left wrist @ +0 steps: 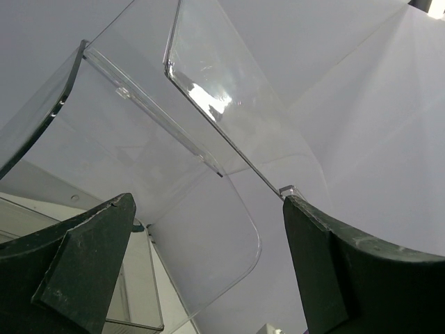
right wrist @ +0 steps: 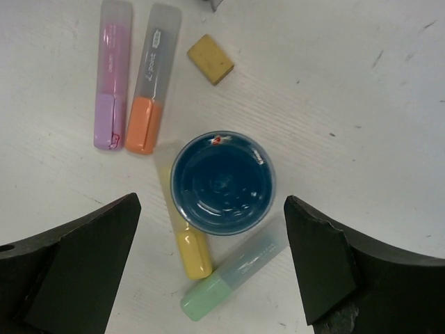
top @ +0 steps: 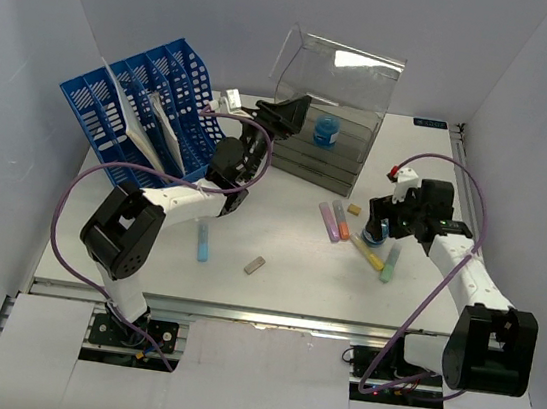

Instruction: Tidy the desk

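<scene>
Blue glossy round tub point(right wrist: 221, 182) below spread right hand point(right wrist: 211, 209).

Rack point(top: 151, 98) sits left of drawer box point(top: 331, 164) on desk point(top: 294, 280).

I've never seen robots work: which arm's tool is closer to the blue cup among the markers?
Right. The right tool hangs open above the blue cup; the left tool is far off at the clear drawer box.
</scene>
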`<state>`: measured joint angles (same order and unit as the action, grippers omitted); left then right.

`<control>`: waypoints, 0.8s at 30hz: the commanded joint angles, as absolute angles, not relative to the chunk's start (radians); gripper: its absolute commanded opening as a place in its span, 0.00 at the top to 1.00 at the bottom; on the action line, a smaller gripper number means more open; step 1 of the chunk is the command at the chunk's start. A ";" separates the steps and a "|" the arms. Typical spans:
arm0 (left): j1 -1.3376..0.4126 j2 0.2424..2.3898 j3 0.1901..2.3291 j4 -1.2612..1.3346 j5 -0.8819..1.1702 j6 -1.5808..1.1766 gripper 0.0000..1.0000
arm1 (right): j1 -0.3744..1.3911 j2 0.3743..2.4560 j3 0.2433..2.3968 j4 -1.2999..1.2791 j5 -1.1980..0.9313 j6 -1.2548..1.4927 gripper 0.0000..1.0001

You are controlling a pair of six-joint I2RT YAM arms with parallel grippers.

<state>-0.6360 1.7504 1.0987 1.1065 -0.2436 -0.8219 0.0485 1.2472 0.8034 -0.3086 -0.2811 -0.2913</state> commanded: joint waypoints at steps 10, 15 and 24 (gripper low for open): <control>-0.614 1.670 1.084 1.104 -0.220 -0.819 0.02 | 0.164 1.348 0.808 -0.227 -0.069 -0.235 0.10; -0.608 1.664 1.077 1.104 -0.216 -0.824 0.02 | 0.185 1.323 0.798 -0.217 -0.041 -0.276 0.09; -0.606 1.667 1.072 1.101 -0.217 -0.840 0.02 | 0.193 1.304 0.775 -0.189 0.052 -0.363 0.07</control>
